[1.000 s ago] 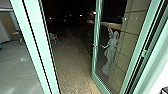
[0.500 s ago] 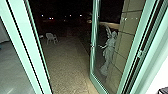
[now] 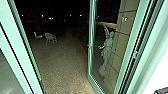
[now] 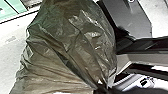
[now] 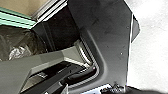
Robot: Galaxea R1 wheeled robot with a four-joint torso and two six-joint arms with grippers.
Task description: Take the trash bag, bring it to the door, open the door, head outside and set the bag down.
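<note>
One crinkled plastic bag [image 4: 70, 47], glass door [image 3: 96, 63]

- Paving [image 3: 60, 65] running out into darkness, its surface looking speckled.
- Two pale chairs, one [image 3: 50, 38] standing on the paving, the other [image 3: 37, 35] standing near it, farther left.
- Indoor floor [image 4: 10, 50] showing pale and smooth in both wrist views; reflecting light in the head view, lower left.
</note>
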